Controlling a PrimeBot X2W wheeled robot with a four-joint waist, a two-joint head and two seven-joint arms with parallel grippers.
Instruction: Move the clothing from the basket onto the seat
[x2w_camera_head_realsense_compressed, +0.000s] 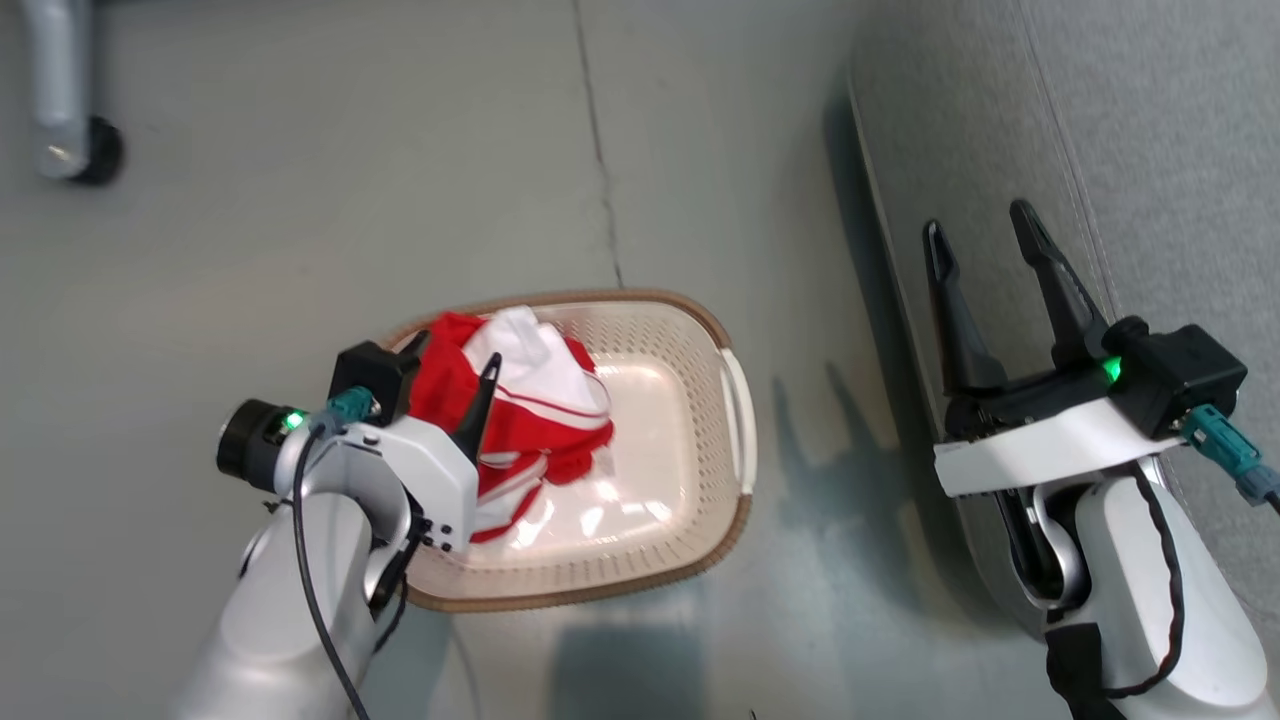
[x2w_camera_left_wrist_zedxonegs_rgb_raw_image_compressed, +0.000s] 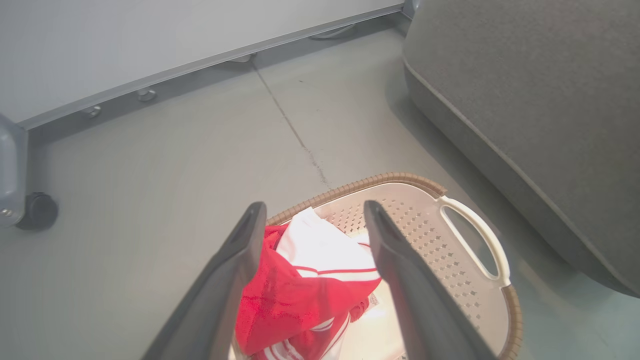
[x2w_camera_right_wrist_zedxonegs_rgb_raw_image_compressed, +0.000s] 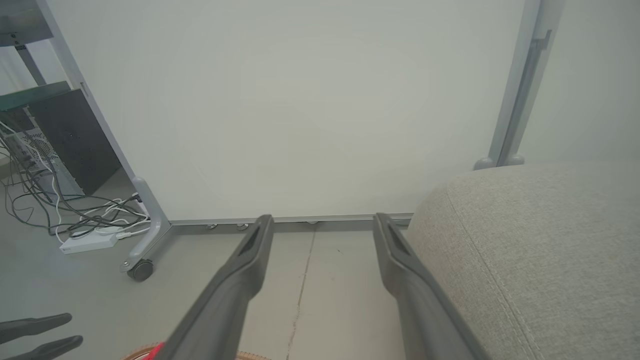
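The red and white jersey (x2w_camera_head_realsense_compressed: 520, 420) is lying bunched up inside the laundry basket (x2w_camera_head_realsense_compressed: 640, 296), at the end nearer to the robot's left side. Part of the pale basket bottom is showing bare beside it. The basket is standing on the grey floor (x2w_camera_head_realsense_compressed: 300, 200), near the grey sofa cushion (x2w_camera_head_realsense_compressed: 1150, 150) but not touching it; a strip of floor is lying between them.

The left gripper (x2w_camera_head_realsense_compressed: 458, 348) is hanging over the jersey with its two dark fingers spread wide. In the left wrist view the fabric is sitting in the gap between the fingers. The red part is reaching the inner side of one finger, but I cannot tell if it is really touching. The jaws are gripping nothing.

The right gripper (x2w_camera_head_realsense_compressed: 977, 218) is hovering over the rounded edge of the cushion, well apart from the basket. Its fingers are also wide and are holding nothing. In the right wrist view those fingers are pointing toward a white partition panel (x2w_camera_right_wrist_zedxonegs_rgb_raw_image_compressed: 300, 100), which is standing on a caster wheel (x2w_camera_right_wrist_zedxonegs_rgb_raw_image_compressed: 141, 270). A bundle of cables (x2w_camera_right_wrist_zedxonegs_rgb_raw_image_compressed: 75, 215) with a white power strip (x2w_camera_right_wrist_zedxonegs_rgb_raw_image_compressed: 87, 243) is lying on the floor beside the panel's foot.
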